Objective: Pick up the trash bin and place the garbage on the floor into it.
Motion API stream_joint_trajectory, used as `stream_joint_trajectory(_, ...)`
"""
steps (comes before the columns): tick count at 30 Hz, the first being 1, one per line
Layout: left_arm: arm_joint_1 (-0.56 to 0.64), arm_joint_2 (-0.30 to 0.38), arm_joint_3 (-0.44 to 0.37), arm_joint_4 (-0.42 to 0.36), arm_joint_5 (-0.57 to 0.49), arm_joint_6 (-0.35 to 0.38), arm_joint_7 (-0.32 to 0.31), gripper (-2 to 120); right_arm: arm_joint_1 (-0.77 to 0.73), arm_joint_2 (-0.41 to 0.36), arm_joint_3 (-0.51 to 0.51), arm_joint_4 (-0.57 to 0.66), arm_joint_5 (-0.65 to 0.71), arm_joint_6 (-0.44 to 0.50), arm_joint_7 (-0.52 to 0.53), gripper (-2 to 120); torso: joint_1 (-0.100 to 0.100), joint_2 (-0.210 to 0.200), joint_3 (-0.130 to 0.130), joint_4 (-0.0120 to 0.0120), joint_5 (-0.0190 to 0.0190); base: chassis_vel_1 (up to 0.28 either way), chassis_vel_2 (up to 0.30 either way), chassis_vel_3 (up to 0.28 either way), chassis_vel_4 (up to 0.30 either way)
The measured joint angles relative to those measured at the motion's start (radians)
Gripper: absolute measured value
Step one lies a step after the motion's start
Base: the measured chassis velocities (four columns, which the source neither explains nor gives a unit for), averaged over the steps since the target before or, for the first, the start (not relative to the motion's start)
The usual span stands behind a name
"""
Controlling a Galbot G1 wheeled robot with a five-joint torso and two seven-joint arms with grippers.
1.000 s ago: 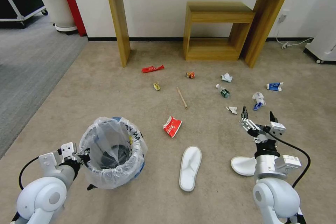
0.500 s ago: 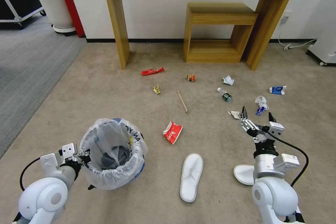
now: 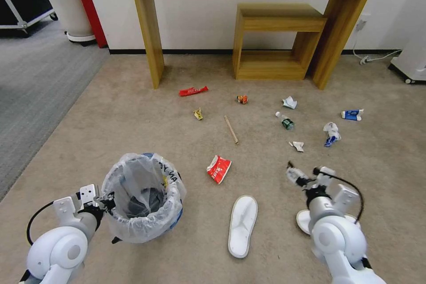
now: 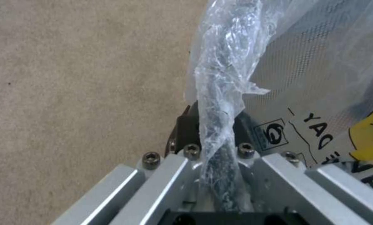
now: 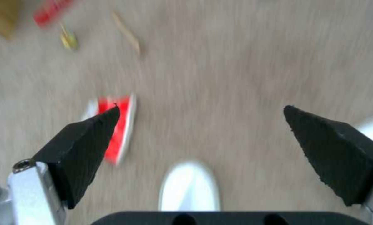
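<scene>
Left gripper [image 4: 213, 137] jaws pinching bagged rim of small round blue trash bin [image 3: 143, 197]; right gripper [image 5: 201, 125] jaws spread above tan carpet floor [image 3: 133, 115]. I judge next: centre on red crumpled wrapper [image 3: 218, 169].

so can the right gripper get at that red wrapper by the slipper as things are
Probably yes. The right gripper is open and empty above bare floor, and the red wrapper lies flat with nothing between them. The white slipper sits nearer the robot, off that line.
</scene>
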Motion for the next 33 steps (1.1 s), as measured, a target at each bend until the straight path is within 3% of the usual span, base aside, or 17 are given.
stream_joint_trajectory(3,0.000,-0.005,0.001,0.003,0.004,-0.001,0.000,1,0.033,-0.004,-0.036,-0.036,0.065,-0.026,0.059,100,0.000,0.000,0.000,0.0000,0.0001,0.000,0.000,0.000,0.000)
stream_joint_trajectory(5,0.000,-0.016,0.003,0.011,0.015,-0.003,0.000,1,0.108,-0.006,-0.122,-0.125,0.189,-0.055,0.167,100,0.000,0.000,0.000,0.0001,0.0001,0.000,0.000,0.000,0.000)
stream_joint_trajectory(12,0.004,-0.031,0.004,0.020,0.032,-0.009,0.003,1,0.190,0.001,-0.235,-0.261,0.283,-0.076,0.235,100,0.000,0.000,0.000,0.0001,0.0001,0.000,0.000,0.000,0.000)
stream_joint_trajectory(16,0.004,-0.041,0.002,0.023,0.037,-0.009,0.003,1,0.235,0.011,-0.310,-0.383,0.277,-0.079,0.234,100,0.000,0.000,0.000,0.0001,0.0001,0.000,0.000,0.000,0.000)
stream_joint_trajectory(28,0.003,-0.048,0.002,0.032,0.043,-0.012,0.005,1,0.284,0.029,-0.374,-0.531,0.182,-0.039,0.155,100,0.000,0.000,0.000,0.0000,0.0000,0.000,0.000,0.000,0.000)
stream_joint_trajectory(33,0.004,-0.046,0.002,0.033,0.043,-0.015,0.006,1,0.285,0.044,-0.394,-0.554,0.147,-0.021,0.133,89,0.000,0.000,0.000,0.0000,0.0000,0.000,0.000,0.000,0.000)
